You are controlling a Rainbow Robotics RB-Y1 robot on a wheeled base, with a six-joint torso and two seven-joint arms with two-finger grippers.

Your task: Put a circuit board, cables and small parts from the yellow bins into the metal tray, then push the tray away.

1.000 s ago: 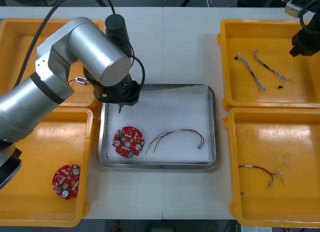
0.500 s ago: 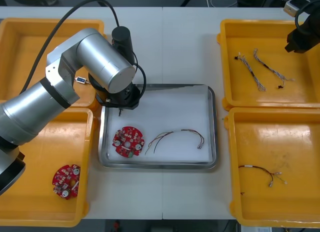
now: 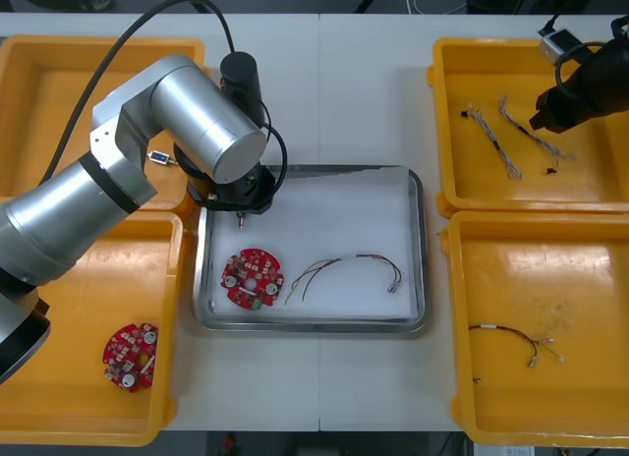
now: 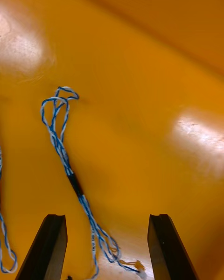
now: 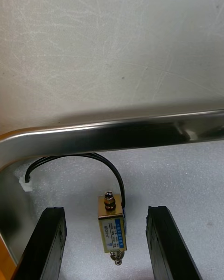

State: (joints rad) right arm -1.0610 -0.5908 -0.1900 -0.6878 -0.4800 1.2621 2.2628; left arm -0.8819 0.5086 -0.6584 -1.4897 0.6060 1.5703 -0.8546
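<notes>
My left gripper hovers over the far left corner of the metal tray. In the left wrist view it is open, and a small metal part with black wires lies free on the white floor between the fingers, next to the tray's rim. A round red circuit board and a red and yellow cable also lie in the tray. My right gripper hangs over the far right yellow bin. It is open above a twisted blue and white cable.
A second blue and white cable lies in the far right bin. The near right bin holds a black cable. Another circuit board sits in the near left bin, and a small metal part in the far left bin.
My left gripper has opened and let the small metal part go into the tray. The right arm has come in over the far right bin, toward the blue and white cables.
</notes>
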